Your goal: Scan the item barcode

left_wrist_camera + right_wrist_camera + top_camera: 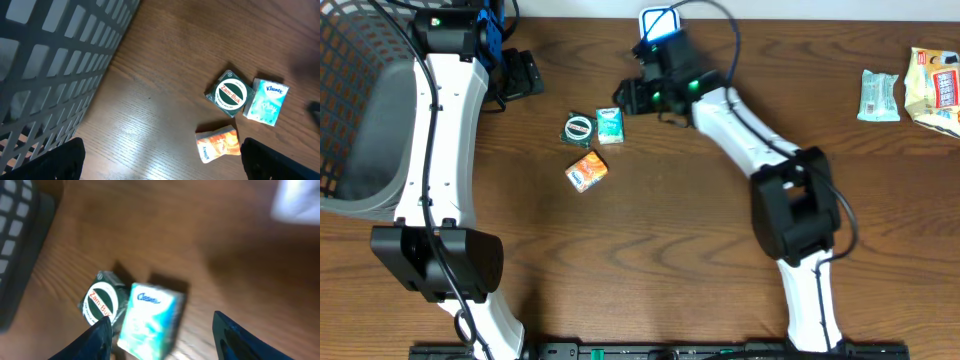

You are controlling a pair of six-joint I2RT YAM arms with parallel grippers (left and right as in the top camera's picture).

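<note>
Kleenex tissue pack (610,125), small, teal and white, soft-wrapped: it lies flat on the brown wooden table (720,230), brand face up. No barcode shows, so it is probably on the underside. That would explain why the pack has to be lifted and turned, not scanned where it lies.

Touching its left edge is a square green-and-white Zam-Buk box (579,129). An orange foil sachet (586,172) sits just below the pair, apart from both. The three are bunched closely, so a grasp on the pack must avoid nudging the box.

The right gripper (160,330) hangs just behind the pack and to its right, fingers apart and closed on nothing. It looks set to move in and come down across the pack's narrow width. The blur in its wrist view suggests it is moving.

The left gripper (161,150) is parked near the table's far left, fingers wide apart and empty, looking on at the cluster. Beside it stands a grey plastic lattice basket (350,100), likely where scanned goods go. Two more snack packets (878,95) wait at the far right.
</note>
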